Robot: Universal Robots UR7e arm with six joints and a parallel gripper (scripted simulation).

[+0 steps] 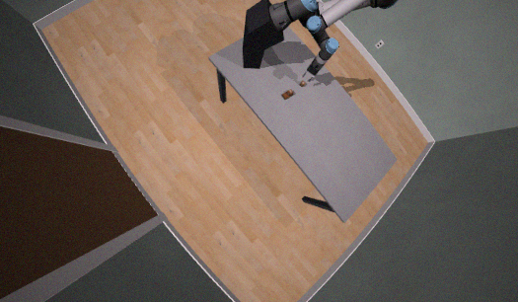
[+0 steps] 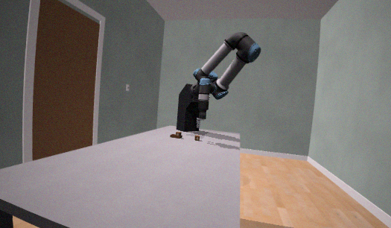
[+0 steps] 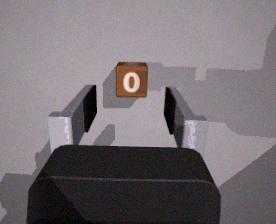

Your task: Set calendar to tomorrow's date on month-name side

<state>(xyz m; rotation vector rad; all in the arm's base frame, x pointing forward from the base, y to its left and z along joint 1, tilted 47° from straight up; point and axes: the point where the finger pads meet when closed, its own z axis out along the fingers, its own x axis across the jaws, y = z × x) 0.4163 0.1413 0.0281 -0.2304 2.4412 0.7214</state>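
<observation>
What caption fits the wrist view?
Open hand poised above a brown cube showing a white 0 on the grey table.

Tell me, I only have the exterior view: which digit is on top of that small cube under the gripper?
Observer: The wrist view shows a white 0 on the cube's top face.
Operator: Are the fingers lined up with it?
Observer: Yes. The open gripper is centred on it and grips nothing.
Operator: Is it in the tray?
Observer: No. In the top view it stands on the table, with bare surface between it and the tray.
</observation>
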